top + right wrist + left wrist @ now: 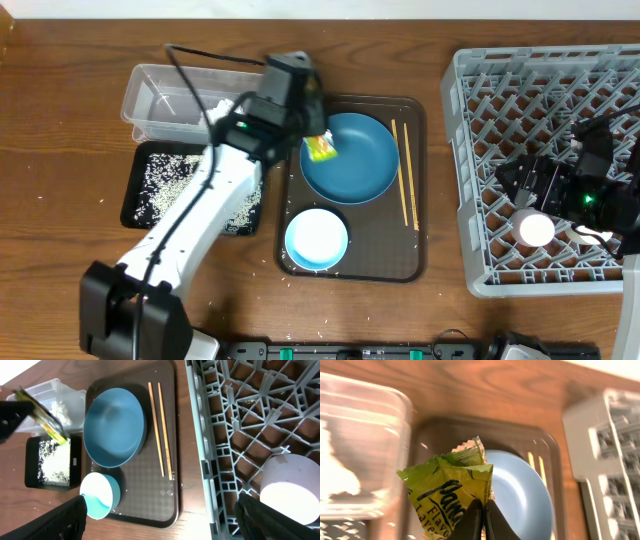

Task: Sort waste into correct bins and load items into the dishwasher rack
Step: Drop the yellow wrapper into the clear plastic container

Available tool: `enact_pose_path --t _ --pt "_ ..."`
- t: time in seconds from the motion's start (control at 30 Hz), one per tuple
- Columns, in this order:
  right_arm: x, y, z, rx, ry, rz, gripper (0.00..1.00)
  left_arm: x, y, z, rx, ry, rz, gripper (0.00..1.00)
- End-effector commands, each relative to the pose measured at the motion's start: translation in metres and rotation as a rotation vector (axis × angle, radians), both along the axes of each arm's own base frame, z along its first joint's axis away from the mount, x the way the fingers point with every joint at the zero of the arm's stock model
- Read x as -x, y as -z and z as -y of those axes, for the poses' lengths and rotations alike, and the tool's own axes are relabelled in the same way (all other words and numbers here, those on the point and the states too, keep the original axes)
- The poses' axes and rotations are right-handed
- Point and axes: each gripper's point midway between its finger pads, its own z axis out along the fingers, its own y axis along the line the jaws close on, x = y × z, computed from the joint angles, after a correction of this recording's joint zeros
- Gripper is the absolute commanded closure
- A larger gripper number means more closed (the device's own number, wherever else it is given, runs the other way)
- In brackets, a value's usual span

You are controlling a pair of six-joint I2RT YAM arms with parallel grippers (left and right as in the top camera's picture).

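My left gripper (483,522) is shut on the green and yellow snack wrapper (447,491) and holds it above the left edge of the blue plate (352,158); the wrapper also shows in the overhead view (320,148). The clear tub (170,98) holds white tissue; the black tray (190,186) holds rice grains. The white bowl (316,238) and chopsticks (405,170) lie on the brown tray (419,262). My right gripper (160,522) is open above the grey rack's (480,150) left half, next to a white cup (534,228) in the rack. The pink cup is out of view.
Loose rice grains lie scattered on the wooden table (60,180) around the black tray and near the brown tray's front left corner. The rack fills the right side of the table.
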Motion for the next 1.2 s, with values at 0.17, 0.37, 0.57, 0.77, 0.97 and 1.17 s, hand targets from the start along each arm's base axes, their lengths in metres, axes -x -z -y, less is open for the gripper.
enact_pose_path --t 0.17,0.37,0.57,0.77,0.97,1.17 --pt "-0.002 -0.005 -0.002 0.010 -0.018 0.023 0.07 -0.047 -0.024 -0.060 0.031 -0.159 0.142 0.94" --pt "-0.002 -0.005 -0.002 0.011 -0.018 0.024 0.07 -0.069 -0.009 -0.136 0.028 -0.456 0.131 0.94" --pt "-0.002 -0.005 -0.002 0.010 -0.018 0.024 0.07 -0.078 0.024 -0.150 0.026 -0.485 0.068 0.42" --pt "0.000 -0.004 -0.003 0.007 -0.018 0.015 0.07 -0.064 -0.021 -0.118 0.105 -0.278 0.127 0.36" --pt "-0.001 -0.004 -0.003 0.008 -0.018 0.019 0.07 -0.004 -0.078 -0.071 0.165 0.007 0.155 0.36" --pt "0.000 -0.004 -0.003 0.006 -0.018 0.013 0.07 0.067 -0.091 -0.064 -0.047 0.130 0.132 0.36"
